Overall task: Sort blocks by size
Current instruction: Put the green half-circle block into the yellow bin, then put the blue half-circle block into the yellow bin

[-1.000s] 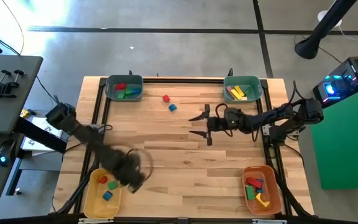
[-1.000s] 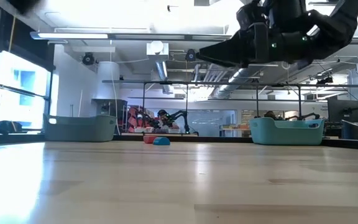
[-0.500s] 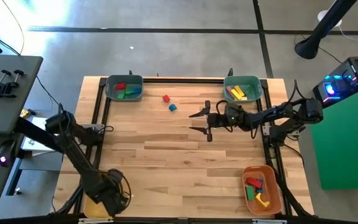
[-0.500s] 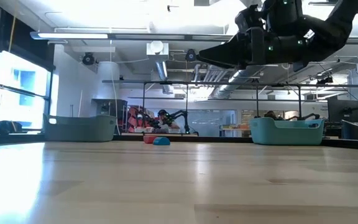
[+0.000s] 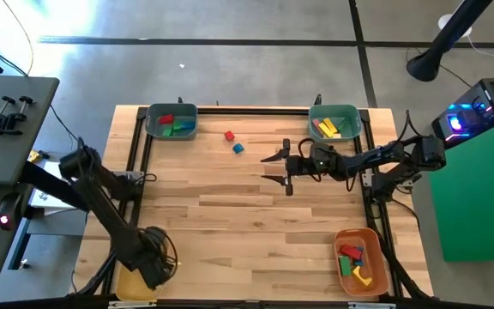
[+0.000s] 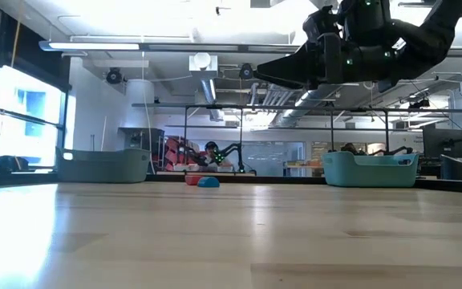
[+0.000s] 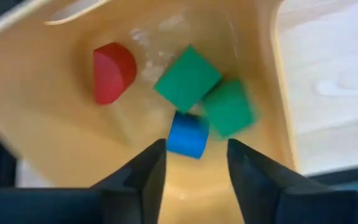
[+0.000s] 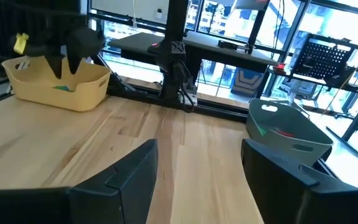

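The left gripper (image 7: 191, 168) is open over the yellow bin (image 7: 55, 149), and a green block (image 7: 188, 135) looks just dropped among other blocks (image 7: 187, 79). The right gripper (image 5: 274, 170) hangs open, holding nothing, above the bench (image 5: 230, 215).

Between the red block (image 5: 228, 136) and the yellow bin (image 5: 125, 285), the bench (image 5: 230, 215) lies bare. The right hand (image 5: 277, 170) hangs beside that block. The left hand (image 5: 154, 273) fills the yellow bin's mouth.
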Controlling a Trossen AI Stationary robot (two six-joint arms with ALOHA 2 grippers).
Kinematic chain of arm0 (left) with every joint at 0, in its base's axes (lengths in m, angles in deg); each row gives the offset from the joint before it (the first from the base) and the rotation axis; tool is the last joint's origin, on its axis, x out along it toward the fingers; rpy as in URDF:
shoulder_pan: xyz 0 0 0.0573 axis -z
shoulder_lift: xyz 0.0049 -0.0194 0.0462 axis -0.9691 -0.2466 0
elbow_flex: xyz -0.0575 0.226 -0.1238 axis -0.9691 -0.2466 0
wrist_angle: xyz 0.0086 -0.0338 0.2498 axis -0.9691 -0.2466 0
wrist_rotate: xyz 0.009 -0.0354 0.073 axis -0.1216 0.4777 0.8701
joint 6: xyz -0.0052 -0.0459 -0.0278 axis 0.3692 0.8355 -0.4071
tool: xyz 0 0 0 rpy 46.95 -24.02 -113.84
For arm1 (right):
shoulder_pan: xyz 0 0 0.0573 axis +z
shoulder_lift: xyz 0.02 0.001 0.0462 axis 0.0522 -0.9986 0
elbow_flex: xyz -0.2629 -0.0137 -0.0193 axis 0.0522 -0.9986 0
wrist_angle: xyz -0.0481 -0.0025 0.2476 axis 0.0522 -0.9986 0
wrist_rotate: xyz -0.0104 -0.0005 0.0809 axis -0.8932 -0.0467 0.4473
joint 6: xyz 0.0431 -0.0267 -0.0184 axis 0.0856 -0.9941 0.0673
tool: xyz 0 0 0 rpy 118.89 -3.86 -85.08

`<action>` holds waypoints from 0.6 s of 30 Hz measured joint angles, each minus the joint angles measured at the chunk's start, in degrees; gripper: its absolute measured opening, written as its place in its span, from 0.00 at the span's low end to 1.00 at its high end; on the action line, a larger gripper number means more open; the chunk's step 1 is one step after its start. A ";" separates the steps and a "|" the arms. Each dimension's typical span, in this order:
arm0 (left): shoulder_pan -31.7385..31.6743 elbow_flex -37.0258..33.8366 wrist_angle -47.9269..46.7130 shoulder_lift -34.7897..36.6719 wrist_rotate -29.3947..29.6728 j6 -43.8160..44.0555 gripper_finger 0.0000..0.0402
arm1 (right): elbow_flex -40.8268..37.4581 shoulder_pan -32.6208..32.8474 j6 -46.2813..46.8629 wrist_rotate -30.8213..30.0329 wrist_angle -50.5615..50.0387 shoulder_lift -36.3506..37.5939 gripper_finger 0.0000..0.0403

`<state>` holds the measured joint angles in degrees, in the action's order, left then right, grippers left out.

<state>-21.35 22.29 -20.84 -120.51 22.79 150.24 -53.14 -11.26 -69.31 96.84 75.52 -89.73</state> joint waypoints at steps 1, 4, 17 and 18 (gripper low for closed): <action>0.00 0.00 -0.56 1.29 0.01 0.33 0.40 | 0.00 0.00 0.14 -0.01 0.00 0.00 0.56; -0.06 0.02 -2.38 5.18 0.03 0.22 0.47 | 0.00 0.00 0.23 -0.02 -0.01 0.00 0.56; -10.00 0.07 -3.53 15.68 51.27 -27.97 0.51 | 0.00 -2.95 1.90 -0.02 -6.31 0.00 0.56; -11.14 0.07 -3.53 15.64 56.41 -31.78 0.50 | 0.00 -3.46 3.19 -0.03 -7.14 0.00 0.56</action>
<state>-32.49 22.35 -24.37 -104.87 79.19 118.47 -53.14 -14.73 -66.12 96.81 68.38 -89.73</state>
